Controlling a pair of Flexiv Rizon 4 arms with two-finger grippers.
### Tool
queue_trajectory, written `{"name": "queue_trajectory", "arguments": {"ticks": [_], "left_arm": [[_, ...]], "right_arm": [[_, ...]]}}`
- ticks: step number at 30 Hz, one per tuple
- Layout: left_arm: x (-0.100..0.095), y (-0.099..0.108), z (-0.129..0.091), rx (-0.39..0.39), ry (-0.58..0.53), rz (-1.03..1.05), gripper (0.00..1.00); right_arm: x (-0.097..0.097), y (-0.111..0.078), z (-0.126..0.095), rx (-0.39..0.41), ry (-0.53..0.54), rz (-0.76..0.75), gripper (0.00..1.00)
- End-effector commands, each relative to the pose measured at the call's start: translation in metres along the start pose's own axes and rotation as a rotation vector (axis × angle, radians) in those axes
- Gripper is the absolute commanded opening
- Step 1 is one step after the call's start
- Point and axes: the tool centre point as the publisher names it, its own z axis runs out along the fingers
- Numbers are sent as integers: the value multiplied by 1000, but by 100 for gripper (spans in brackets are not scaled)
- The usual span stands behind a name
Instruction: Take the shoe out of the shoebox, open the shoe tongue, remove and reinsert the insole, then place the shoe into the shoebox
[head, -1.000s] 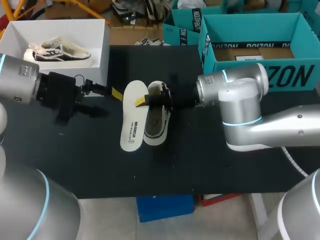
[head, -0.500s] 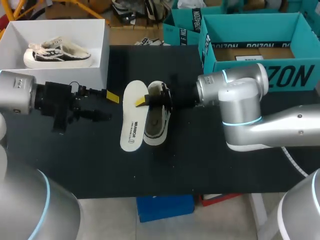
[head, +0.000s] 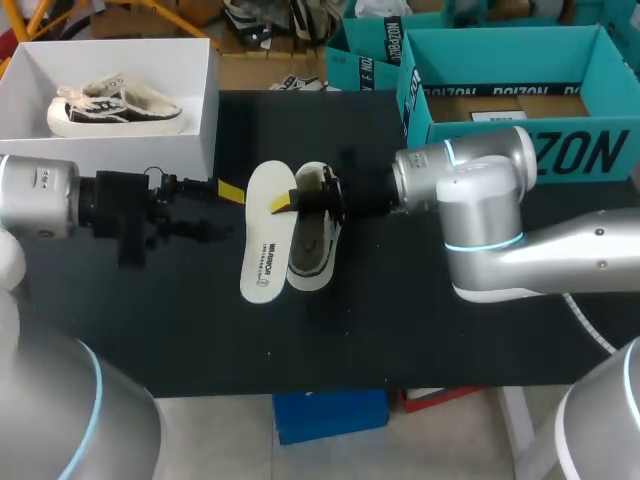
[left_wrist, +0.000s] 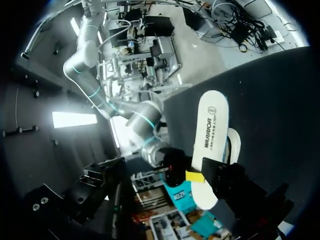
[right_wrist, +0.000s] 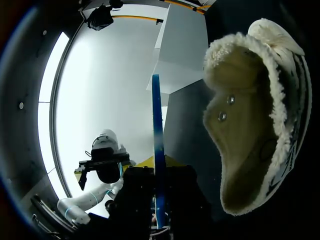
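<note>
A white insole (head: 266, 240) is held above the black table beside a fleece-lined shoe (head: 314, 242), which rests on its sole. My right gripper (head: 288, 202) is shut on the insole's right edge. In the right wrist view the insole (right_wrist: 157, 145) shows edge-on between that gripper's fingers, with the shoe (right_wrist: 255, 120) beside it. My left gripper (head: 222, 210) stands open just left of the insole with nothing between its fingers. In the left wrist view the insole (left_wrist: 212, 131) lies ahead. The white shoebox (head: 205, 110) at the back left holds another shoe (head: 115, 108).
Open teal boxes (head: 600, 150) stand at the back right, close behind my right arm. The shoebox's wall is just behind my left gripper. Bare black table (head: 300, 340) stretches in front of the insole and shoe.
My left arm has swung toward the table's front and levelled out, its open gripper staying just left of the insole. The right arm, insole and shoe have not moved.
</note>
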Motion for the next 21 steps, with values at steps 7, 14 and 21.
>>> {"name": "queue_trajectory", "arguments": {"ticks": [7, 14, 21], "left_arm": [[33, 13, -2, -161, -63, 14, 100], [65, 27, -8, -203, -106, -34, 100], [93, 39, -3, -250, -120, -56, 100]], "right_arm": [[0, 0, 2, -3, -2, 0, 0], [0, 0, 2, -3, -2, 0, 0], [0, 0, 2, -3, -2, 0, 0]]}}
